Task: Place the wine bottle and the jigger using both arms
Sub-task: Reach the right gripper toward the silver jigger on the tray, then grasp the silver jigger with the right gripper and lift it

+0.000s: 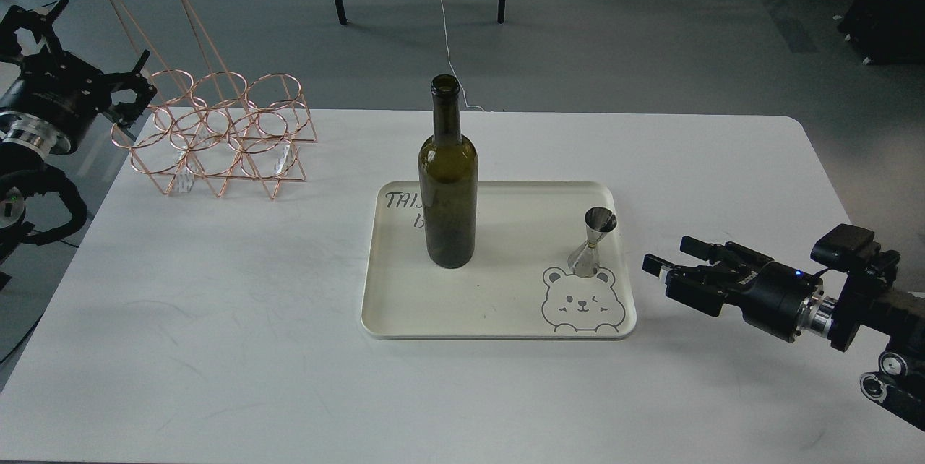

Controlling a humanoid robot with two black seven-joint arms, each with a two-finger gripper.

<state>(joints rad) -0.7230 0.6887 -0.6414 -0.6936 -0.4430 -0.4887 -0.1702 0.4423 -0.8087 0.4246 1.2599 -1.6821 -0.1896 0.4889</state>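
Right hand (668, 254) hovers open just beside tray's (498, 323) right edge.

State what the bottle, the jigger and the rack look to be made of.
Wine bottle: dark olive-green glass, glossy, slightly see-through. Jigger: polished steel by its mirror-like shine. Rack: thin copper-coloured metal wire, likely plated, judging by its shiny rosy finish.
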